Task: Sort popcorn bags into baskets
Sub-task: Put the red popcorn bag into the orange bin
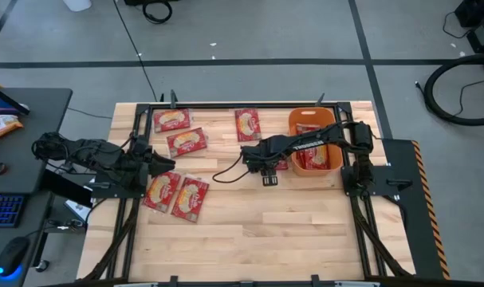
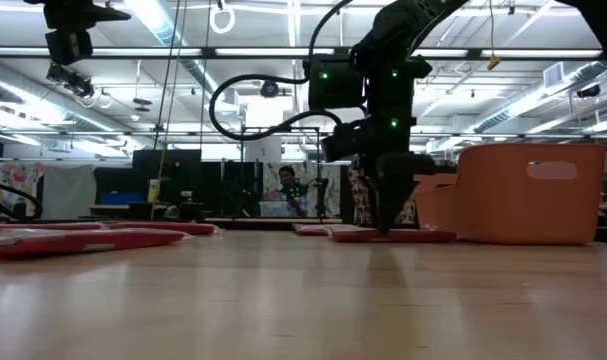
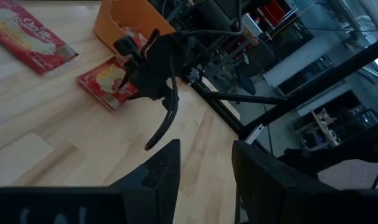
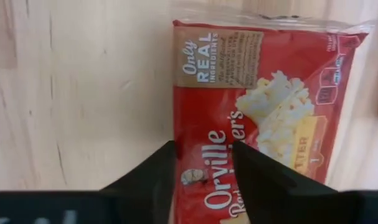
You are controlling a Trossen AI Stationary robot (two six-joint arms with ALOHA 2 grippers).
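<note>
The right claw [image 1: 269,177] is reaching down to the surface [image 1: 305,231] just beside the orange basket [image 1: 331,119], its fingers [image 4: 145,174] standing apart over the edge of a red popcorn bag [image 4: 263,118] lying flat there; whether they are touching it I cannot tell. The basket is holding at least one more bag [image 1: 309,130]. The left claw [image 1: 167,163] is waiting at the surface's left side, fingers [image 3: 157,171] parted and gripping nothing. Near it, four bags are lying flat: two [image 1: 171,119] [image 1: 186,142] above, two [image 1: 162,191] [image 1: 190,198] below. Another bag [image 1: 247,123] is lying near the far edge.
</note>
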